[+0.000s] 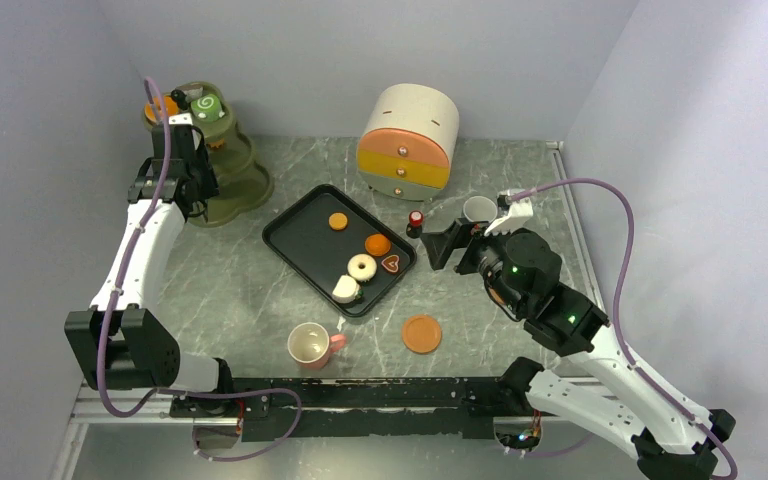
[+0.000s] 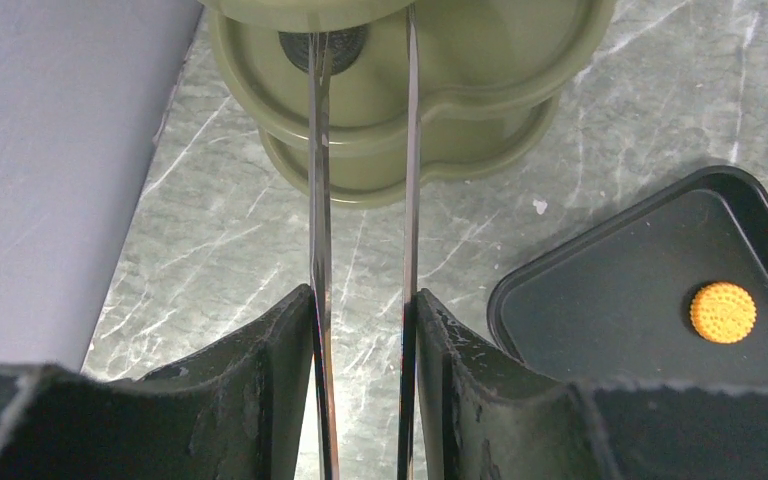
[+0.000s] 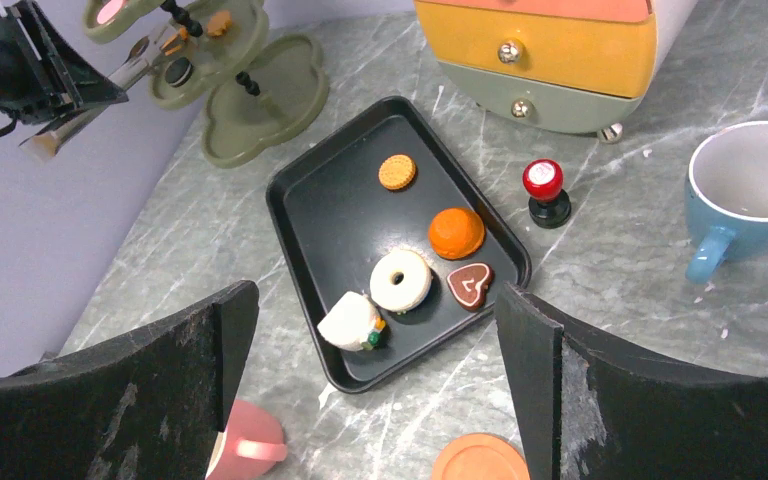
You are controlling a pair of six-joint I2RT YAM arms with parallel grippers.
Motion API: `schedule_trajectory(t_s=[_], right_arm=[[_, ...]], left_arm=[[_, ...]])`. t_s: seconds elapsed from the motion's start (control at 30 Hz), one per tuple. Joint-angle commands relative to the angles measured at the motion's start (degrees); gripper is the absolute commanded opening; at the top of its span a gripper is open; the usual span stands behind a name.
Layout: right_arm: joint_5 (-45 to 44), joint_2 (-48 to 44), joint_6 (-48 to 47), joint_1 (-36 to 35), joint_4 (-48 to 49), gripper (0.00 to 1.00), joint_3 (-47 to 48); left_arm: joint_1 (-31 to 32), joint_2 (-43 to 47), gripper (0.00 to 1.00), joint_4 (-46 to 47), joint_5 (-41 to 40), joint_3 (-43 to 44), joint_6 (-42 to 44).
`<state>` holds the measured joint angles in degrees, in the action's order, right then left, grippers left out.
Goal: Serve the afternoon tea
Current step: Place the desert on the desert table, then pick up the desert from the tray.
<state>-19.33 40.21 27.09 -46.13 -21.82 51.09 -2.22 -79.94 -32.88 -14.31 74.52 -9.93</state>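
- The left end effector (image 2: 365,300) is partly closed. Its two fingers press from both sides on a pair of metal tongs (image 2: 411,200).
- The blades of the tongs point to the olive-green tiered stand (image 1: 238,178) in the far left corner of the tabletop (image 1: 220,290). Their tips run out of the left wrist view, so I cannot tell if they hold something.
- A green swirl roll (image 1: 205,105) sits on the top tier of the stand.
- The right end effector (image 3: 375,292) is wide open and holds nothing. It hangs above the tabletop, just beside the blue cup (image 3: 755,195).
- The black tray (image 1: 300,245) lies in the middle. It carries a round cookie (image 3: 397,171), an orange round pastry (image 3: 456,232), a white doughnut (image 3: 401,279), a heart-shaped chocolate cookie (image 3: 470,286) and a white pastry (image 3: 351,322).
- The pink cup (image 1: 310,345) stands upright near the front edge, and an orange saucer (image 1: 422,333) lies to its right, apart from it.
- A red-capped stamp (image 3: 544,192) stands between the tray and the blue cup, in front of the drawer chest (image 1: 408,140).
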Motion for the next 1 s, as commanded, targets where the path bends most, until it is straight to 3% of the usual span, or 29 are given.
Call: schedule_trajectory(t_s=[0.0, 0.53, 0.97], right_arm=[[-0.9, -0.7, -0.9, 0.3, -0.9, 0.92, 2.0], [-0.8, -0.6, -0.6, 0.3, -0.6, 0.92, 1.9], [-1.0, -0.5, 0.0, 0.3, -0.4, 0.92, 1.4]], left_arm=[[-0.5, 2.4, 0.44, -1.3, 3.9, 0.6, -0.6], [1.9, 6.1, 0.43, -6.1, 13.7, -1.6, 1.2], [19.1, 4.4, 0.43, -7.6, 9.2, -1.6, -0.5]])
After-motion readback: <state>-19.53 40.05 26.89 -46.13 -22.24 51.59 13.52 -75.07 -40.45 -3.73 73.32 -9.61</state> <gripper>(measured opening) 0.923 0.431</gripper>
